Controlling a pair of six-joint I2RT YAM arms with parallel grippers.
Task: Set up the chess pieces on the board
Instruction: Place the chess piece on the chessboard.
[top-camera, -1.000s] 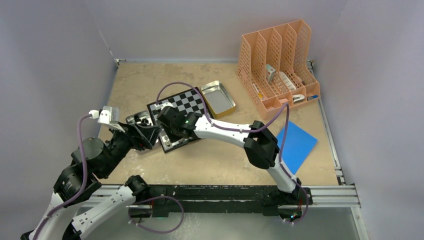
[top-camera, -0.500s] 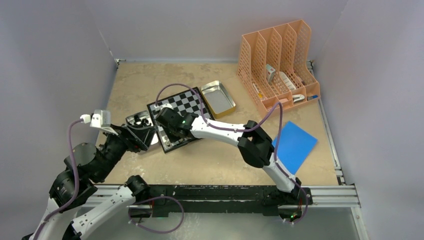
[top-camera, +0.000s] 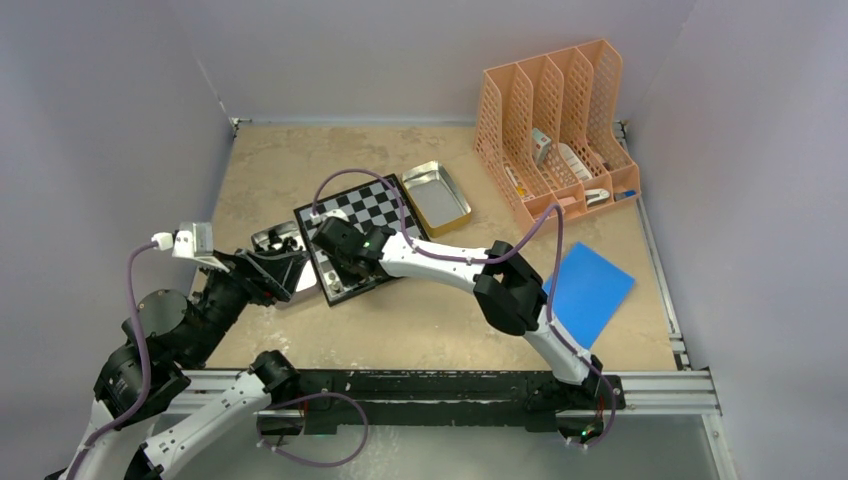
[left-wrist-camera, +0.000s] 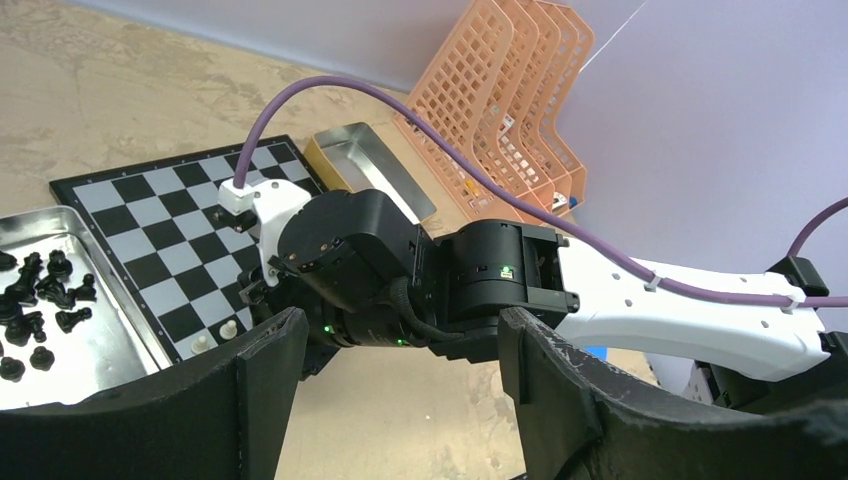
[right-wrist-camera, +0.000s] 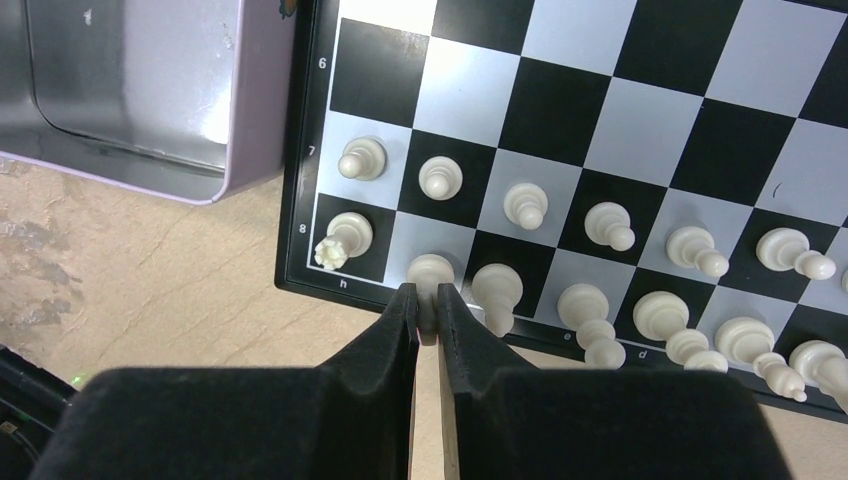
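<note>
The board (right-wrist-camera: 640, 100) carries two rows of pale chess pieces (right-wrist-camera: 610, 225) along its near edge. My right gripper (right-wrist-camera: 427, 300) is shut on a pale piece (right-wrist-camera: 431, 270) that stands on the edge-row square beside the corner piece (right-wrist-camera: 340, 240). From above, the right gripper (top-camera: 335, 262) is low over the board (top-camera: 375, 205) at its near-left corner. My left gripper (top-camera: 285, 270) is open and empty, held above the table just left of that corner. In the left wrist view its fingers (left-wrist-camera: 270, 360) frame the right arm's wrist (left-wrist-camera: 350, 260). Black pieces (left-wrist-camera: 40, 300) lie in a metal tray (left-wrist-camera: 90, 350).
A second metal tray (top-camera: 437, 196), with nothing in it, lies at the board's far right corner. An orange file rack (top-camera: 555, 125) stands at the back right. A blue sheet (top-camera: 592, 290) lies flat near the right arm's elbow.
My left arm has moved only slightly to the left, away from the board. The right gripper has lowered slightly at the board's near edge and stays shut.
</note>
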